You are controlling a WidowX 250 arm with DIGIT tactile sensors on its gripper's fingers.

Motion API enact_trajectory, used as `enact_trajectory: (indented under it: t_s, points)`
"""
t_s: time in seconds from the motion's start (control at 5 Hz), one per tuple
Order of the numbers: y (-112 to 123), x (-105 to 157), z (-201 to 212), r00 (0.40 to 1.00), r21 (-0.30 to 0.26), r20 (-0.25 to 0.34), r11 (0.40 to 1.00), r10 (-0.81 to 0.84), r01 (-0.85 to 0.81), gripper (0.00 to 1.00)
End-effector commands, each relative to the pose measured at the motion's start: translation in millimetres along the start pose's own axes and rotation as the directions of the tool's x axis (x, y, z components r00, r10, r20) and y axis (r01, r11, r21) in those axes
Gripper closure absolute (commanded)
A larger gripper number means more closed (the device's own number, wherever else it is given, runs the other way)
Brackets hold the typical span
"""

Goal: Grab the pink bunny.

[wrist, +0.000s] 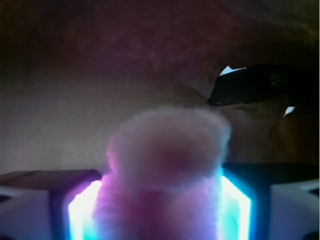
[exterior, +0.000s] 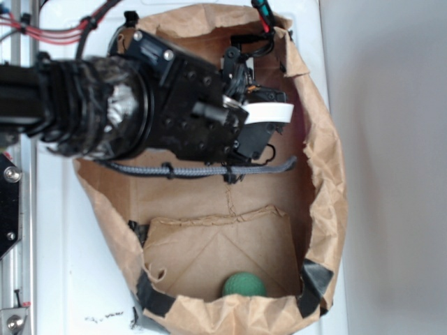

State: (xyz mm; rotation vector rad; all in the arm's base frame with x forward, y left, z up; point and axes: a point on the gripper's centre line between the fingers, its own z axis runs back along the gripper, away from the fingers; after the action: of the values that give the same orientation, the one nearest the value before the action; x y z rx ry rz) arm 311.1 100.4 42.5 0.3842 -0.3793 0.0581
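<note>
The pink bunny is a fuzzy light-pink plush that fills the middle of the wrist view. It sits between my two glowing fingers, and its fur presses against both pads. My gripper is shut on it. In the exterior view my gripper reaches into the upper part of the brown paper bag, close to its right wall. There the bunny is hidden under the black gripper body.
A green ball lies at the bottom of the bag, below a folded paper flap. A grey braided cable runs across the bag under the arm. The bag's crumpled walls rise all round, with black tape at its lower corners.
</note>
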Motion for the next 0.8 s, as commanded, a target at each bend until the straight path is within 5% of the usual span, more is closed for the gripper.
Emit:
enact_trajectory:
  t_s: [0.0, 0.6]
  points:
    - [12, 9, 27, 0.999, -0.037, -0.027, 0.999, 0.037, -0.038, 1.0]
    - [11, 16, 100, 0.998, -0.246, -0.04, 0.967, 0.057, -0.065, 1.0]
